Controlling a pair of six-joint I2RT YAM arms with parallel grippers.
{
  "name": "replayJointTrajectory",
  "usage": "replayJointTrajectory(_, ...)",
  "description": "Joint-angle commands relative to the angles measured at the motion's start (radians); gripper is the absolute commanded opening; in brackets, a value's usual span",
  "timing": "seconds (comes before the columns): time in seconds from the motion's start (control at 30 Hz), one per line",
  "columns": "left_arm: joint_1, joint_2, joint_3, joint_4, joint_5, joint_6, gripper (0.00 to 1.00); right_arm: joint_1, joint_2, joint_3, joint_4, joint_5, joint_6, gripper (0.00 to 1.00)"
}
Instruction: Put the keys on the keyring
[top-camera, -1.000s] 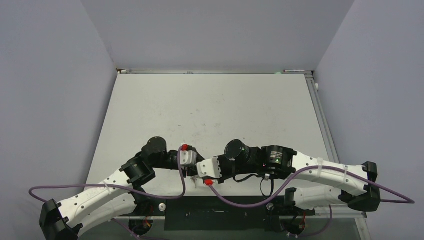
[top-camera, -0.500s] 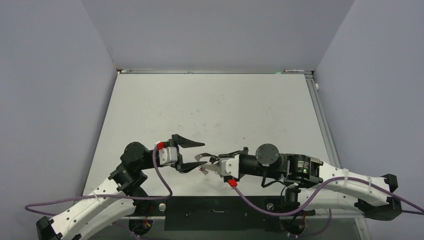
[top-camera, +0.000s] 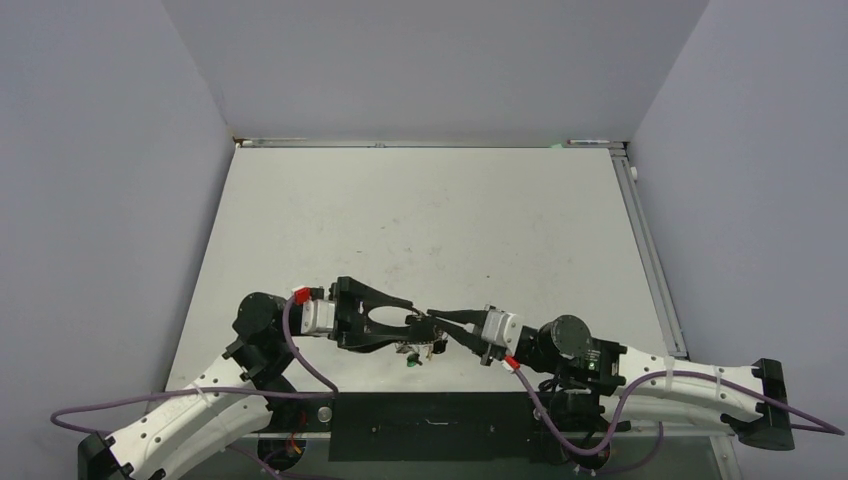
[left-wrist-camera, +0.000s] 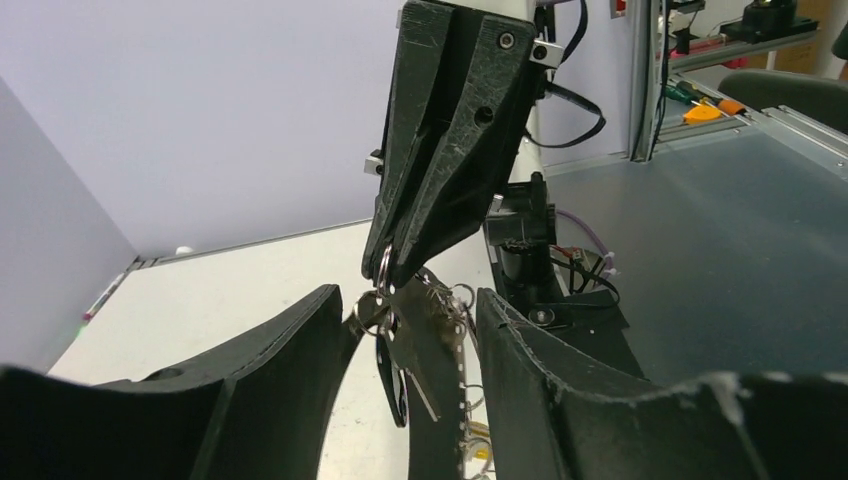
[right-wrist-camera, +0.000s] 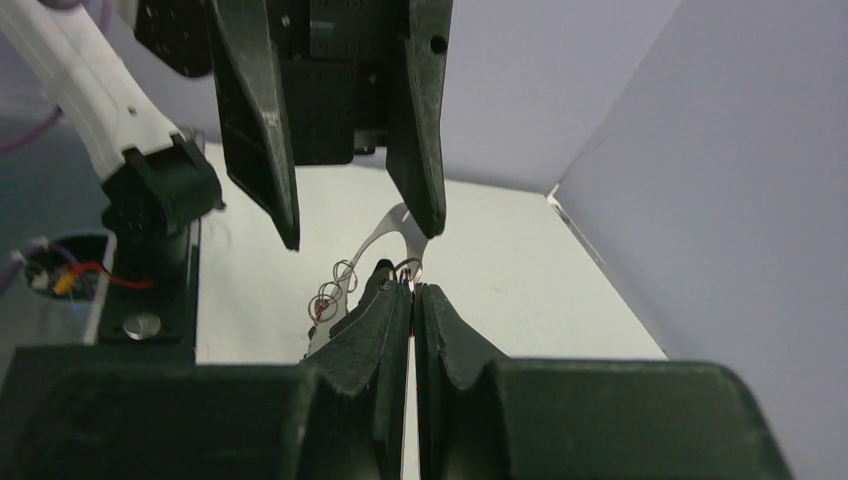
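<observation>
- Within the last second both arms have swung out of a tight huddle at the lower middle of the top view. The left gripper (top-camera: 408, 322) now meets the right gripper (top-camera: 436, 319) tip to tip.
- The right jaws are pressed closed on what looks like the rim of the large flat grey metal keyring (right-wrist-camera: 387, 232), though the pinch point is partly hidden.
- The left jaws stand wide apart and grip nothing, one finger on either side of the hanging bunch.
- The small thin metal keys (left-wrist-camera: 405, 350) dangle under that pinch, above the white bench (top-camera: 430, 220). A green tag (top-camera: 410, 362) hangs lowest.
- The bunch is lifted and presented, so a steadying second grip on the keyring seems the likely next step.
- The bunch hangs close to the bench's lower edge, just above the black base strip (top-camera: 430, 435). The room to move lies toward the upper frame.
</observation>
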Motion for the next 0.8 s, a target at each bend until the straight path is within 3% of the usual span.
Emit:
replayJointTrajectory(0.0,0.006,0.011,0.006,0.083,0.058,-0.06,0.48,-0.009,-0.02,-0.051,0.493,-0.065,0.176,0.05)
replayJointTrajectory(0.27,0.005,0.019,0.01,0.066,0.053,-0.054,0.36,-0.012,-0.001,-0.05,0.573,-0.093,0.233,0.05)
replayJointTrajectory(0.77,0.005,0.02,0.031,0.007,-0.029,-0.053,0.39,-0.013,0.063,-0.021,0.516,-0.107,0.22,0.05)
